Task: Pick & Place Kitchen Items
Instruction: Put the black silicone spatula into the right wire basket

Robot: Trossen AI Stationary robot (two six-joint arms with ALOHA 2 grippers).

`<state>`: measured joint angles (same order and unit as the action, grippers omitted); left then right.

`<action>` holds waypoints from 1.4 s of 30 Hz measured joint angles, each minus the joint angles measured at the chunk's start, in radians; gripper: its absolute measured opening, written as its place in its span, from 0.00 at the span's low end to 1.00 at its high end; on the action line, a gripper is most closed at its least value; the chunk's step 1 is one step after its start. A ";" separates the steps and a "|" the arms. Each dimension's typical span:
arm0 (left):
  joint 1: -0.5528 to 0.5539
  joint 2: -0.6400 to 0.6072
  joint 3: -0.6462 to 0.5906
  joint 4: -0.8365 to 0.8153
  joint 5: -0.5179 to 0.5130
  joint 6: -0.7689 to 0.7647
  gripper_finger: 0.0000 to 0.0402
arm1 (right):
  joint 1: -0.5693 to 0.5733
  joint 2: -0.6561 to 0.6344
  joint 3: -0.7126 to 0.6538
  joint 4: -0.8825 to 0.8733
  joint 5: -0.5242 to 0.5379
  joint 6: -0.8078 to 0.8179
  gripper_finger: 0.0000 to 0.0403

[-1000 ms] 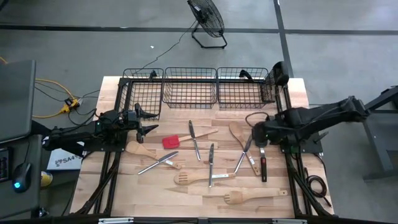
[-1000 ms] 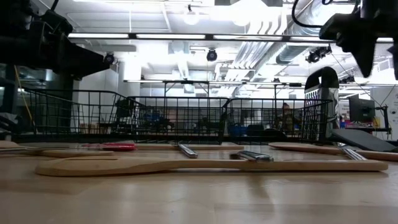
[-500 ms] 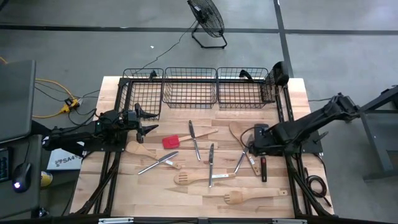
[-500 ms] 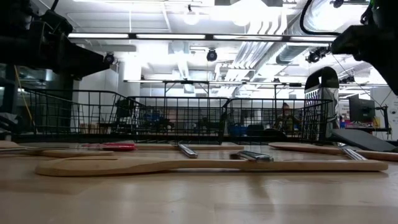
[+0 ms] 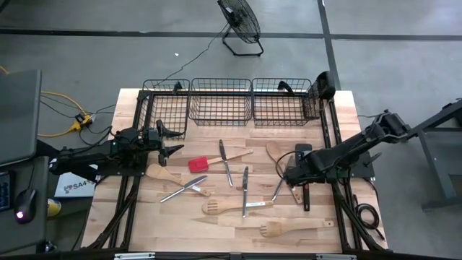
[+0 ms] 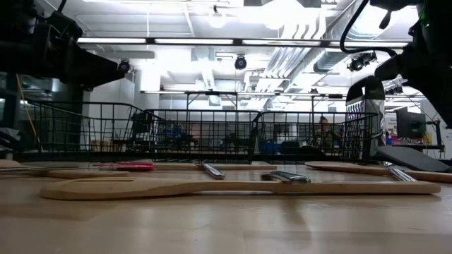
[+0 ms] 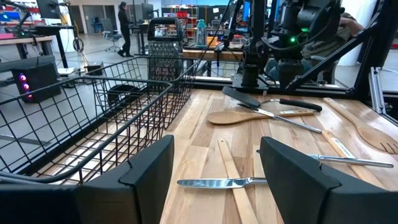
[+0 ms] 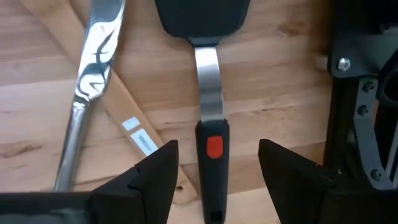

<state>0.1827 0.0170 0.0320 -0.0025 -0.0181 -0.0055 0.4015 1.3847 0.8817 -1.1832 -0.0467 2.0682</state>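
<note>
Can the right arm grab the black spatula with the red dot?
Probably yes. The right gripper is open right over the black spatula, its handle lined up between the fingers with nothing on top of it.

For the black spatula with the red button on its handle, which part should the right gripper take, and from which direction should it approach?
Grip the black handle just behind the red button, coming straight down from above. The black spatula with a metal neck lies flat on the wooden table, and the open right gripper already straddles the handle. The handle is narrow and straight; the blade is too wide and the wooden spoon lies close beside it.
</note>
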 joint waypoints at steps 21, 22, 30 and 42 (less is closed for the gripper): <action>0.000 0.000 0.000 0.000 0.000 0.000 0.58 | -0.012 -0.032 -0.242 0.257 -0.004 -0.008 0.53; 0.000 0.000 0.000 0.000 0.000 0.000 0.58 | -0.014 -0.032 -0.252 0.275 -0.003 -0.014 0.53; 0.000 0.000 0.000 0.000 0.000 0.000 0.58 | -0.025 -0.033 -0.294 0.313 0.008 -0.030 0.51; 0.000 0.000 0.000 0.000 0.000 0.000 0.58 | -0.025 -0.033 -0.294 0.317 0.025 -0.031 0.24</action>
<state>0.1828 0.0170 0.0322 -0.0025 -0.0182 -0.0055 0.3767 1.3521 0.5880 -0.8658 -0.0213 2.0374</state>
